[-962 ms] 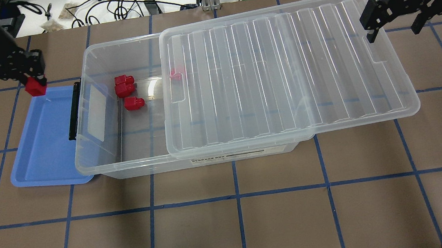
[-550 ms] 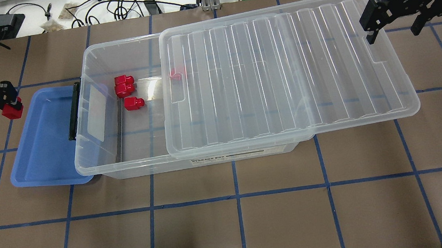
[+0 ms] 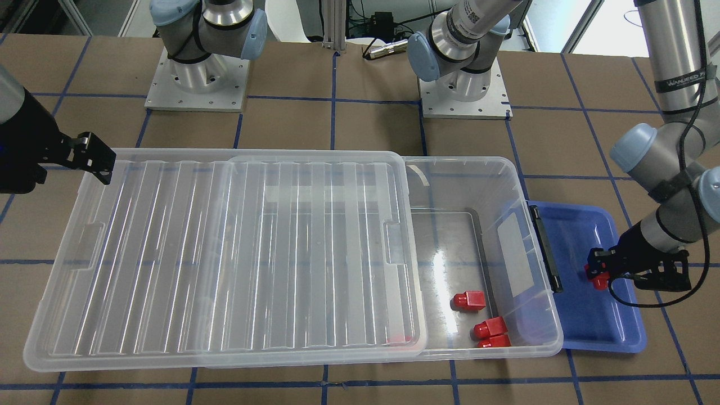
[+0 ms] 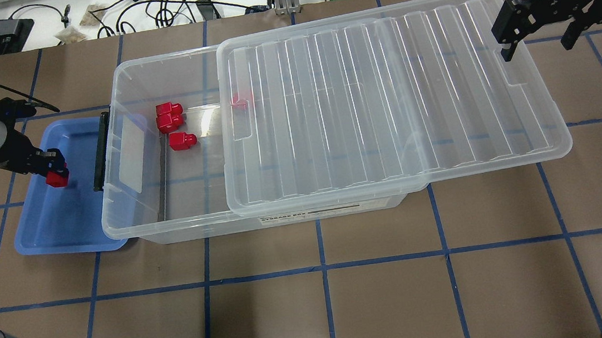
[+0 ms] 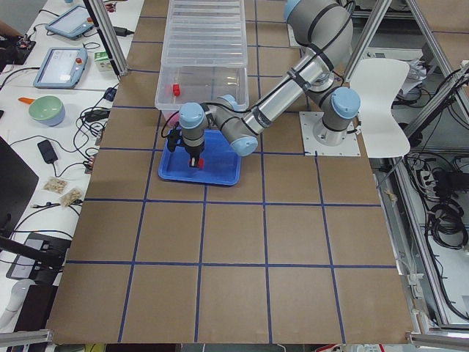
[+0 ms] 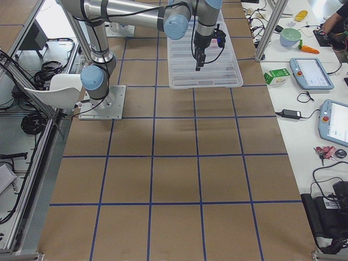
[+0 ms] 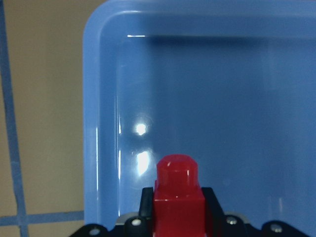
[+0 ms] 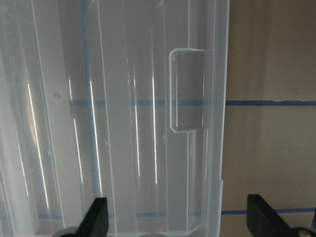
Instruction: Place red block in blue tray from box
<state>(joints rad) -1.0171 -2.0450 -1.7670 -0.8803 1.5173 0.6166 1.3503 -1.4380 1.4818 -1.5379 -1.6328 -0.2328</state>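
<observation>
Brown tabletop [image 4: 382,306] marked with a blue tape grid, on which a large transparent plastic box [image 4: 184,226] is set. Its ribbed clear lid [image 4: 383,99] lies offset toward the robot's right, so that the box's left end is uncovered. A shallow rectangular blue plastic tray [image 4: 55,223] lies just beside that end, next to the black latch bar [image 4: 100,152]. The right tool [image 4: 537,43] is held above the lid's far right edge with its fingers spread and nothing between them. The left tool [image 4: 53,168] is clamped on a small bright-red plastic block [image 7: 177,197] over the tray's interior; contact with the tray floor cannot be told. Three identical red blocks [image 4: 182,141] lie in the uncovered end.
</observation>
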